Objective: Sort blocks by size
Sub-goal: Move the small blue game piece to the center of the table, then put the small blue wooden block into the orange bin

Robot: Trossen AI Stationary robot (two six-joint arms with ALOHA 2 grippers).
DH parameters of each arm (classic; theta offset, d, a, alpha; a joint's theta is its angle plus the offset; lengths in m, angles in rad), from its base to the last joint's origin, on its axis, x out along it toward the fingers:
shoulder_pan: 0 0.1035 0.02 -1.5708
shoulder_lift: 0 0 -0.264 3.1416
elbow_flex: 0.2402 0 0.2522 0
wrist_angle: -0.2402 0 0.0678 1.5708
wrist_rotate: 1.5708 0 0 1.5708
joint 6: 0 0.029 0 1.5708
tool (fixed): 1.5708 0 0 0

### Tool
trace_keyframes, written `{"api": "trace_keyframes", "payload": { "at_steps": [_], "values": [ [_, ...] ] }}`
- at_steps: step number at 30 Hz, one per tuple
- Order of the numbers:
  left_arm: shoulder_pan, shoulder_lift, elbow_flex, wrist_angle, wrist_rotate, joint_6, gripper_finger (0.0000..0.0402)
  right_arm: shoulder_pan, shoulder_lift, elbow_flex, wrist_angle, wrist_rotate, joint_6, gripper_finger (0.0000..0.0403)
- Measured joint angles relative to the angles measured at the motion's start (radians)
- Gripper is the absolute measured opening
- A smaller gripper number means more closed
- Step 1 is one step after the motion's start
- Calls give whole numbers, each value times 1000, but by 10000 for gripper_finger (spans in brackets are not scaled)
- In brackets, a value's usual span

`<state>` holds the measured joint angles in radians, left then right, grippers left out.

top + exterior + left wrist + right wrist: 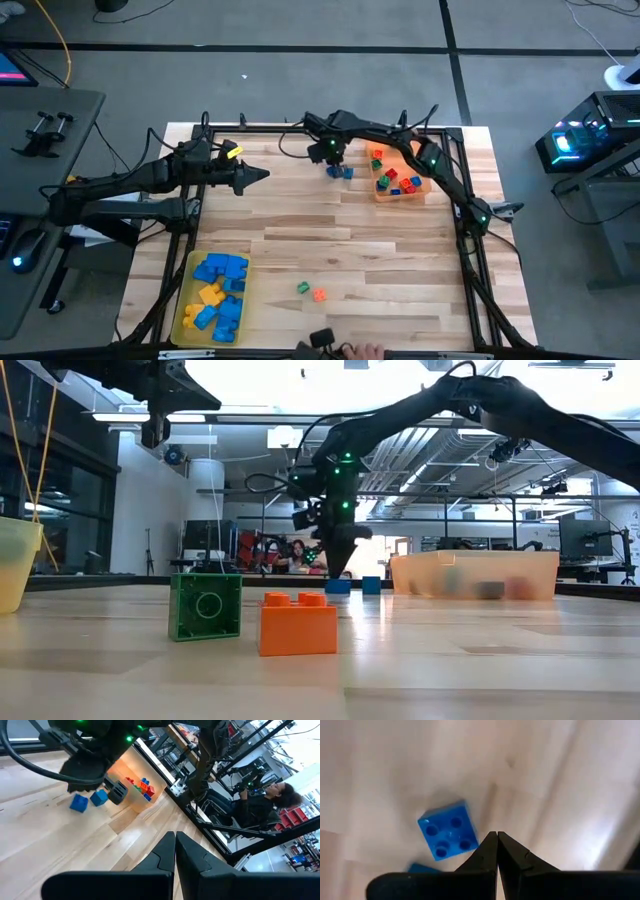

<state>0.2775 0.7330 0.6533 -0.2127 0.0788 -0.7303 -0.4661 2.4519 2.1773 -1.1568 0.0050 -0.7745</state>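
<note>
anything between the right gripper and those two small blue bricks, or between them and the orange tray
Nothing visible. The right gripper, fingers shut, hangs directly over the two small blue studded plastic bricks. Only bare wooden table lies between them and the translucent orange tray.

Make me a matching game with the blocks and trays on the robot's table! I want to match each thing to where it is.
Things:
1. yellow tray
2. orange tray
3. green block
4. right gripper

Places:
A. beside an orange block, near the table's front edge
B. holds big blue and yellow blocks
C. above two loose blue blocks
D. holds tiny mixed-colour blocks

Pairs: 1-B, 2-D, 3-A, 4-C
</note>
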Motion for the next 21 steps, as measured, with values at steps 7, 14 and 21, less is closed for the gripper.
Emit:
{"api": "trace_keyframes", "payload": {
  "at_steps": [7, 14, 21],
  "values": [
    [0, 0, 0, 0, 0, -1, 0, 58, 0, 0, -119, -140, -9, 0],
    [0, 0, 0, 0, 0, 0, 0, 127, -5, 0, -243, -209, -14, 0],
    [0, 0, 0, -9, 17, 0, 0, 16, -65, 1, -114, -33, 260, 0]
  ]
}}
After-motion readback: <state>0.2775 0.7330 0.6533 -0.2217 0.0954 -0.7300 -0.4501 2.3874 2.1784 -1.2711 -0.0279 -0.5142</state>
